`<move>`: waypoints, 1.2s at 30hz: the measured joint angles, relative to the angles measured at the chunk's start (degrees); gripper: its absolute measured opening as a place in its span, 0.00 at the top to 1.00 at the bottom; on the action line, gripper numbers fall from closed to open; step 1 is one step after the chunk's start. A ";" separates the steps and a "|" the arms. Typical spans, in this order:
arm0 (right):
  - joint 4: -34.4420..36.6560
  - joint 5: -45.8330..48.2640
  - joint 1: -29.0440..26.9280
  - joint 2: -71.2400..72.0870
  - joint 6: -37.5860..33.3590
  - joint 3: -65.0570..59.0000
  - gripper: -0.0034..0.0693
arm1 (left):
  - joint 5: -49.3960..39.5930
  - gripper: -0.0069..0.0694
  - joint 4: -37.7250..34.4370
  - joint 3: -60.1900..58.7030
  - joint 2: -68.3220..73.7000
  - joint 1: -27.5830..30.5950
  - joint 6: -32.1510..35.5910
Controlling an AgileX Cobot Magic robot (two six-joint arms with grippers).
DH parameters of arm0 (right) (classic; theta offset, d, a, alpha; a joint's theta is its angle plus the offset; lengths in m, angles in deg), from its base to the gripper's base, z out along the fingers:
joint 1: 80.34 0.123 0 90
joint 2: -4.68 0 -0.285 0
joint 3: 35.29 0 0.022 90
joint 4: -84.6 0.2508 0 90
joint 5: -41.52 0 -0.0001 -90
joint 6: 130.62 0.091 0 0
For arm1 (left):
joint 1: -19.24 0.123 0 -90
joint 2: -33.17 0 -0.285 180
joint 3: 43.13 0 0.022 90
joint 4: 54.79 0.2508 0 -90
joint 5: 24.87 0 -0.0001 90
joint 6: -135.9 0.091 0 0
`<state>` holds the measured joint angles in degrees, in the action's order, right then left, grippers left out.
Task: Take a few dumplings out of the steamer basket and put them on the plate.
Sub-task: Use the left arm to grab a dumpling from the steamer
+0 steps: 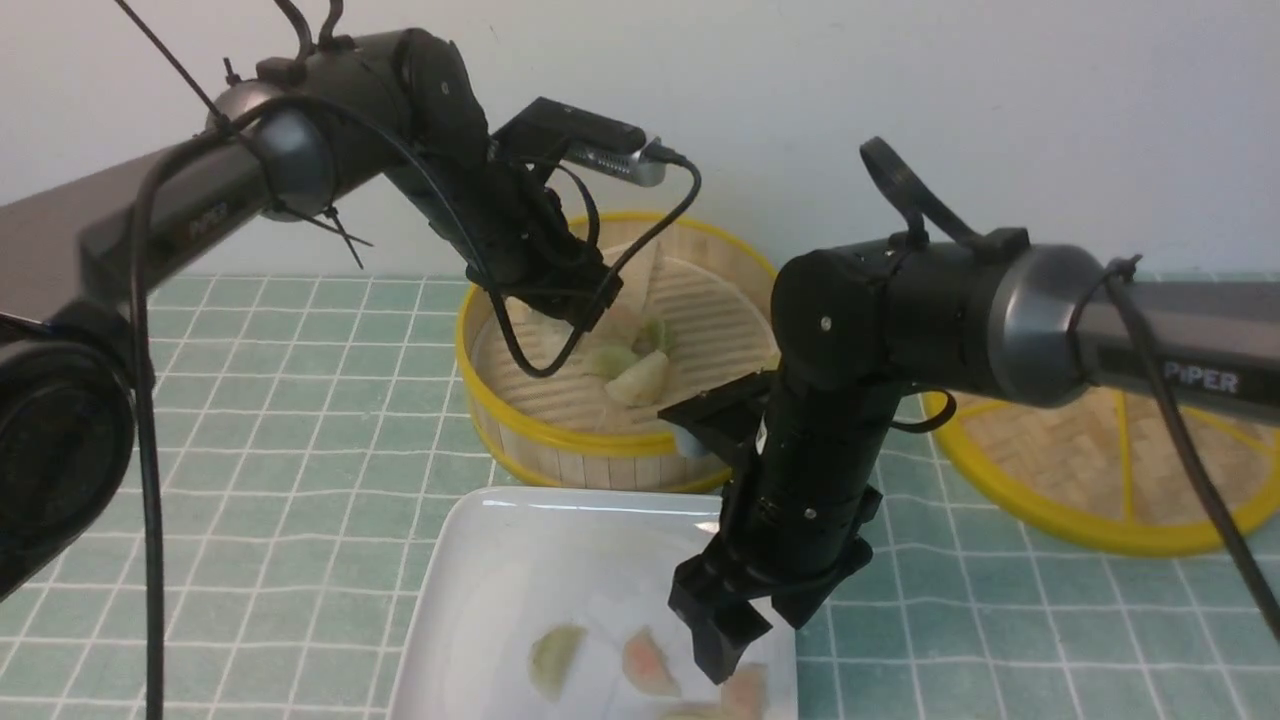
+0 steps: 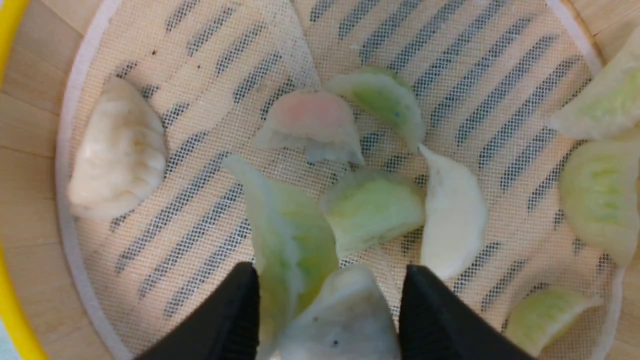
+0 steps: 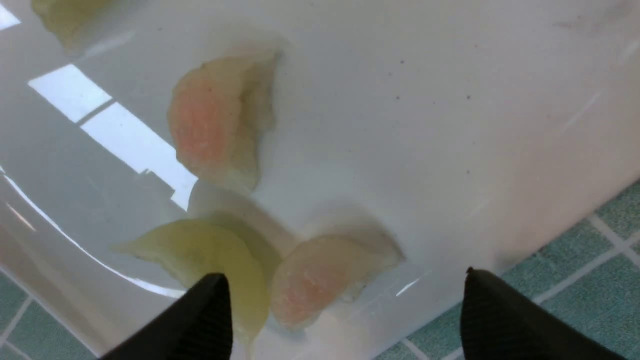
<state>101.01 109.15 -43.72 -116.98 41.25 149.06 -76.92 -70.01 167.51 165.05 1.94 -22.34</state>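
The steamer basket [image 1: 560,435] stands at the back centre with several dumplings on its mesh liner [image 2: 210,75]. My left gripper [image 1: 590,310] reaches down into it. In the left wrist view its jaws [image 2: 327,280] close on a pale dumpling [image 2: 345,315] and a green dumpling [image 2: 290,235] pressed together between them. The white plate [image 1: 520,560] lies in front with a green dumpling [image 1: 555,655] and two pinkish dumplings [image 1: 648,662]. My right gripper [image 1: 745,630] hangs open and empty over the plate's right front corner, above a pinkish dumpling [image 3: 315,275] and a yellowish one [image 3: 210,250].
The flat woven lid [image 1: 1090,470] with yellow rim lies at the right behind my right arm. The table has a green tiled cloth [image 1: 300,430]. More dumplings lie in the basket: cream [image 2: 117,155], pinkish [image 2: 310,122], white [image 2: 452,215].
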 joint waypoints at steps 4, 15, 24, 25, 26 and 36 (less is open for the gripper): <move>0.42 0.74 0.00 0.00 0.00 0.00 0.19 | -1.09 0.48 0.05 0.14 1.71 -0.12 -0.07; 0.47 1.21 0.00 0.00 0.00 0.00 0.19 | -7.25 0.13 0.06 0.24 2.36 -0.41 -3.50; 0.87 1.21 0.00 0.00 0.00 0.00 0.19 | -10.99 0.29 2.37 0.31 3.22 -3.14 -7.19; 0.87 1.21 0.00 0.00 0.00 0.00 0.19 | -10.49 0.30 3.08 0.31 3.51 -3.19 -8.00; 0.87 1.21 0.00 0.00 0.00 0.00 0.19 | -10.00 0.30 3.87 0.31 3.83 -3.19 -8.95; 0.87 1.21 0.00 0.00 0.00 0.00 0.19 | -3.76 0.31 7.03 0.31 4.52 -3.19 -13.15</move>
<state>101.88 110.36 -43.72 -116.98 41.25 149.06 -80.68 -62.98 167.82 169.57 -1.25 -35.48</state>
